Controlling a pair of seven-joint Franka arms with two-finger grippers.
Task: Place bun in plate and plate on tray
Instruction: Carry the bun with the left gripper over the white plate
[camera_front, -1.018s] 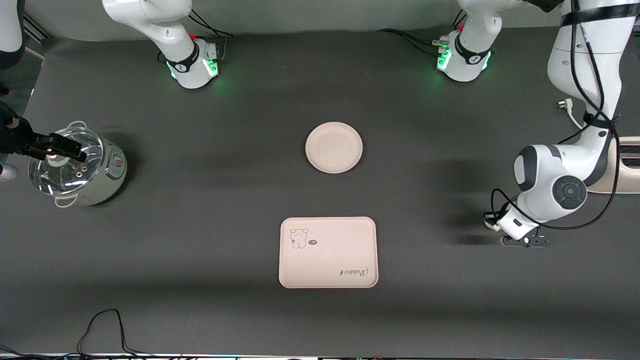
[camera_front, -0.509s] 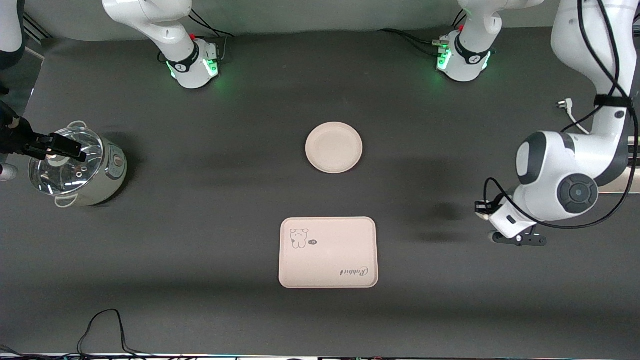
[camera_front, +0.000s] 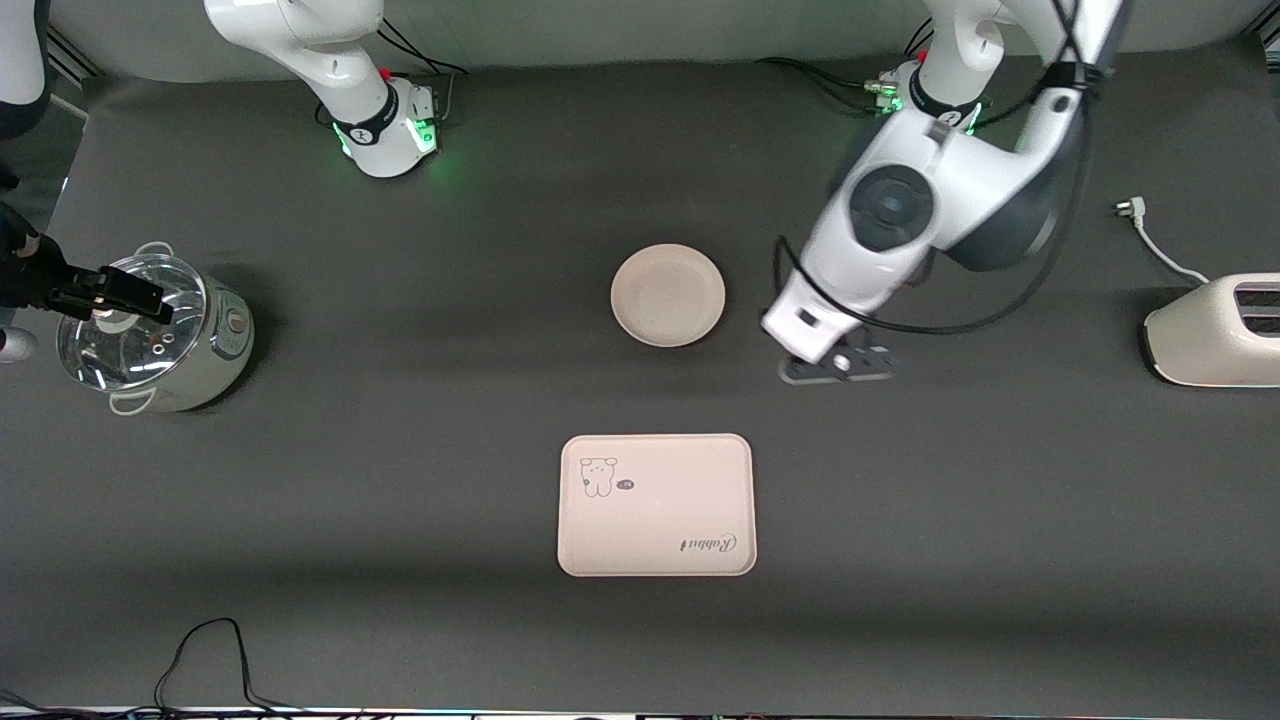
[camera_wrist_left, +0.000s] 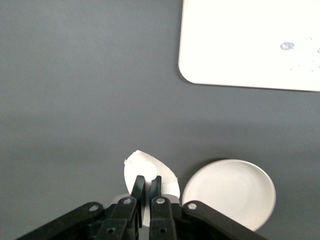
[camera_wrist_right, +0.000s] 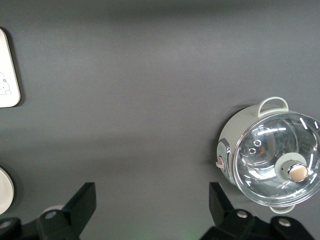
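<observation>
The bench (camera_front: 400, 520) is matt dark cloth. Plate (camera_front: 668, 295) and tray (camera_front: 656, 505) look matt cream (plastic, perhaps). The pot (camera_front: 150, 335) has a glossy glass lid (camera_wrist_right: 277, 165). The bun (camera_wrist_left: 150, 172) is smooth, white. Arm shells gleam.

The dark table (camera_front: 400, 520) carries plate (camera_front: 668, 295), tray (camera_front: 656, 520), pot (camera_front: 160, 340), toaster (camera_front: 1215, 332).
</observation>
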